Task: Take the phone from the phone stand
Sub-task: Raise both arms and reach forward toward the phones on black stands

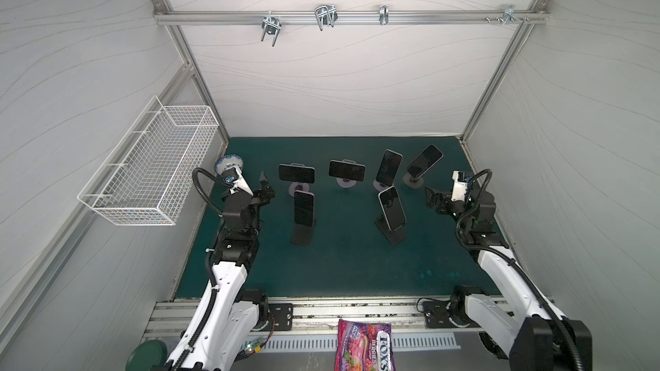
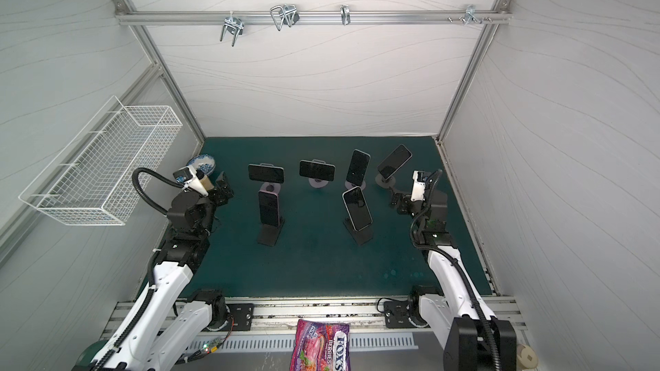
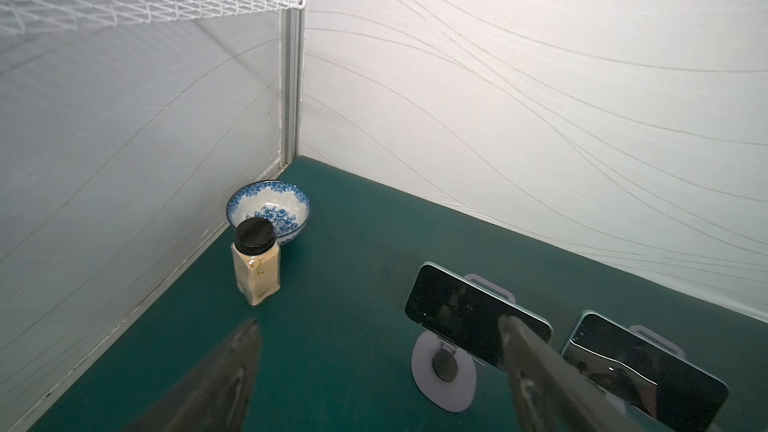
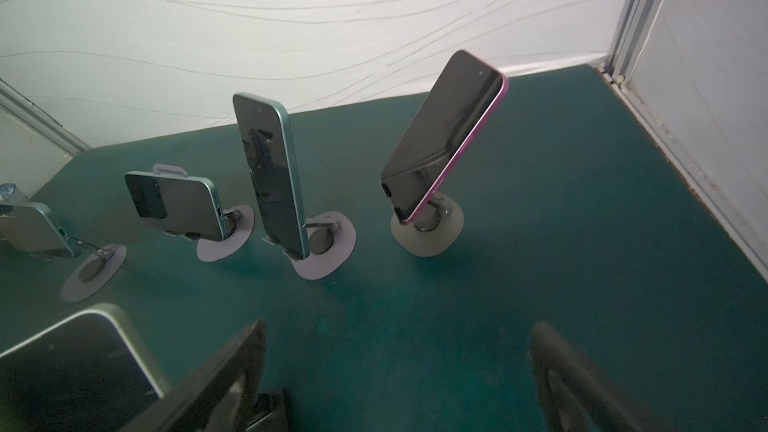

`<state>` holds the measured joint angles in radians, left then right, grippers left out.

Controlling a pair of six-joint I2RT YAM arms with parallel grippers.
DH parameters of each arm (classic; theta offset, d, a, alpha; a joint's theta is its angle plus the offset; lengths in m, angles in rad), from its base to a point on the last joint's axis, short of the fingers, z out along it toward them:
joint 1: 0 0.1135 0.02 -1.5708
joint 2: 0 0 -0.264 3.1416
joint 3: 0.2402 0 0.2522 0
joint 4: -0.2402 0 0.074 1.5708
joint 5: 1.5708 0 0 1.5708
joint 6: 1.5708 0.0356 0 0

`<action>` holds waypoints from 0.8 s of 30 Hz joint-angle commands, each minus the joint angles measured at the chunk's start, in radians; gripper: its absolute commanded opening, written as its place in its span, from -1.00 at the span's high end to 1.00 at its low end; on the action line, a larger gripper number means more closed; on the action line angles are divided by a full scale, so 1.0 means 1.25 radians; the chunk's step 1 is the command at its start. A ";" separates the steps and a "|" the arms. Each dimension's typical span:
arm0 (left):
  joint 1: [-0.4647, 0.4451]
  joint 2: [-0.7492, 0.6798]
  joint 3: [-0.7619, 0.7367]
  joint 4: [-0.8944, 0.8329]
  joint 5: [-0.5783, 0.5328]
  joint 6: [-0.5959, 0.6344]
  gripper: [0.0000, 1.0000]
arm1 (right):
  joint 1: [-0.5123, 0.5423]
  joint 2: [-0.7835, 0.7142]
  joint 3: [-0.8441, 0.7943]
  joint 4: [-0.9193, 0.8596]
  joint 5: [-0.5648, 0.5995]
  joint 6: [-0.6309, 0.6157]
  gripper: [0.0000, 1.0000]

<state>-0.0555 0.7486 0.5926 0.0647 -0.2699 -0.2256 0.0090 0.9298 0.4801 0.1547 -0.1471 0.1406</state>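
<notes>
The left gripper (image 3: 378,326) is held spread and empty; just beyond it, offset toward one finger, a landscape phone (image 3: 457,309) is carried level on its round-based stand (image 3: 442,371). The right gripper (image 4: 399,326), likewise spread, is faced by a tilted pink-edged phone (image 4: 444,135).

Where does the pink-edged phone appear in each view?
In a top view: pink-edged phone, back right.
In a top view: pink-edged phone, back right too.
Left wrist: not in it.
Right wrist: tilted, beside the upright teal phone.
Shared landmark: green mat.
</notes>
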 commanded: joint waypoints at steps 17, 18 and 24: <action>-0.045 -0.063 0.164 -0.364 0.381 0.032 -0.80 | 0.007 -0.019 0.178 -0.311 -0.200 0.066 -0.98; -0.050 -0.062 0.168 -0.369 0.395 0.041 -0.80 | 0.009 -0.026 0.185 -0.325 -0.210 0.079 -0.98; -0.058 -0.060 0.187 -0.369 0.509 0.073 -0.78 | 0.034 -0.058 0.254 -0.432 -0.252 0.120 -0.98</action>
<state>-0.1234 0.6785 0.7734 -0.3920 0.2428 -0.1734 0.0326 0.8833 0.7483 -0.2813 -0.4049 0.2478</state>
